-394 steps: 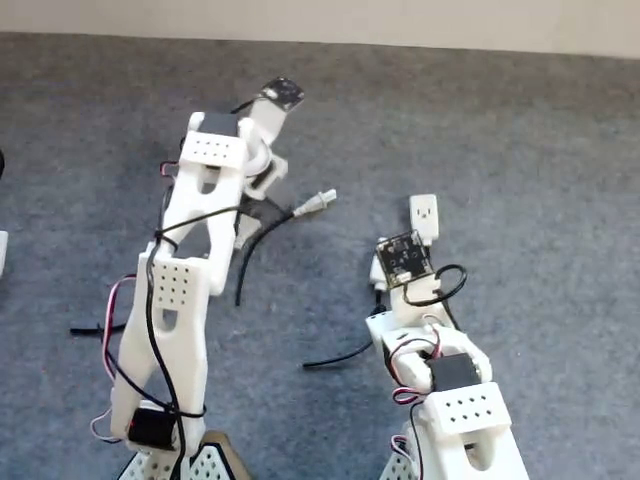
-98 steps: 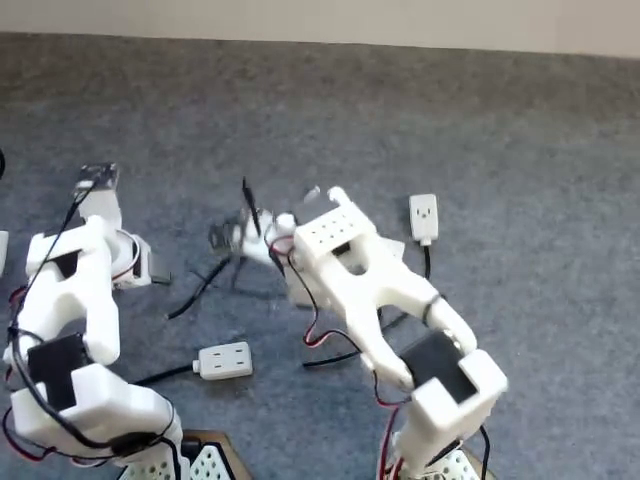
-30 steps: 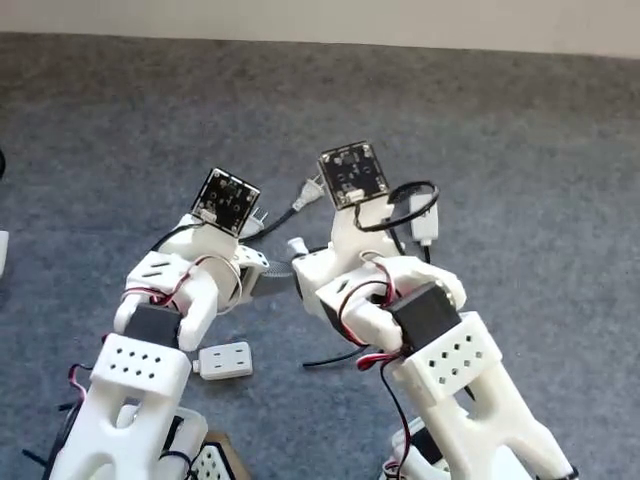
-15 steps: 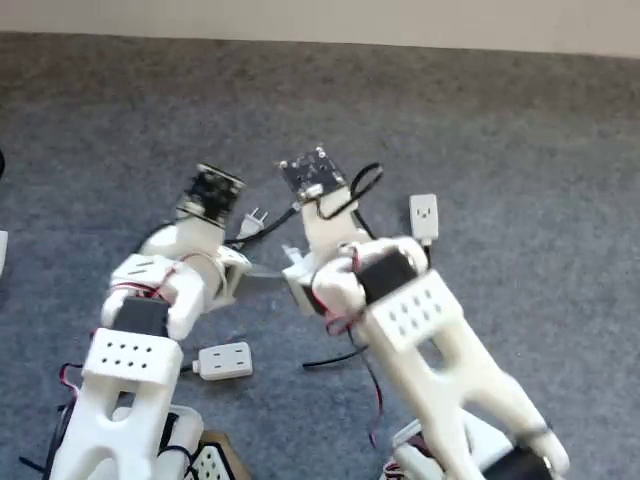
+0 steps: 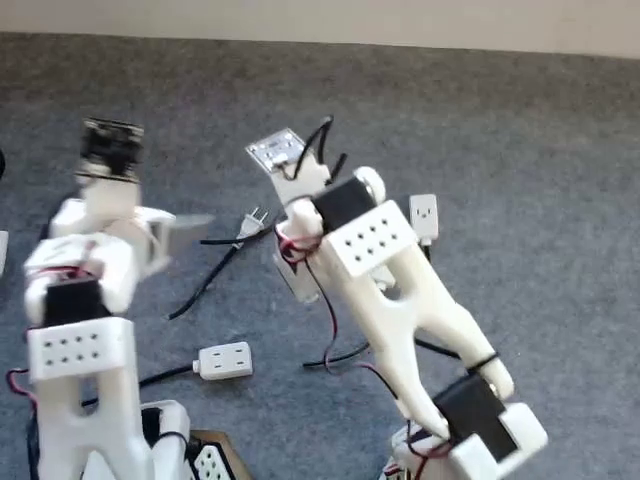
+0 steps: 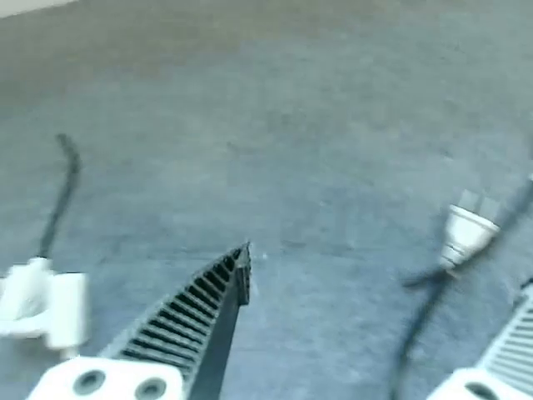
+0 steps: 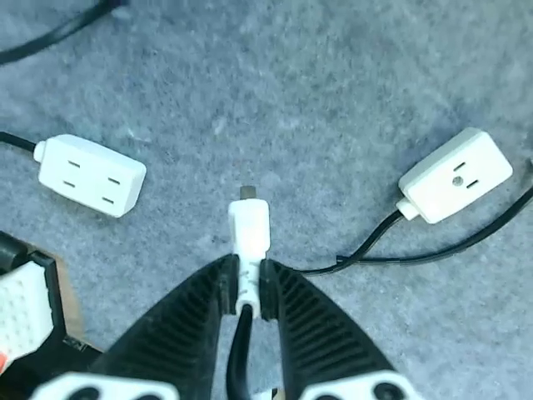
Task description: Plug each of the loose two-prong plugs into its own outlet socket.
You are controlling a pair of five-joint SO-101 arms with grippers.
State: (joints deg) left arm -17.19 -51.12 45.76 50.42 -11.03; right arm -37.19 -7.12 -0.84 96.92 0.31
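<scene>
Right wrist view: right jaws clamped on a white plug [image 7: 249, 233], prongs pointing ahead.
Sockets: strip outlet [image 5: 225, 360] near-left, single outlet [image 5: 423, 218] right; neither in line.
Left jaws: wide open, empty; second plug [image 5: 250, 220] lies rightward.

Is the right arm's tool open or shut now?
Shut: the right tool pinches the white plug by its body, with the prongs sticking out ahead.

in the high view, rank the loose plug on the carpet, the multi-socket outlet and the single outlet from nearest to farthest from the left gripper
From the left gripper:
1. loose plug, on the carpet just beside it, toward the middle.
2. multi-socket outlet, back toward the arm bases.
3. single outlet, on the far side of the right arm.
</scene>
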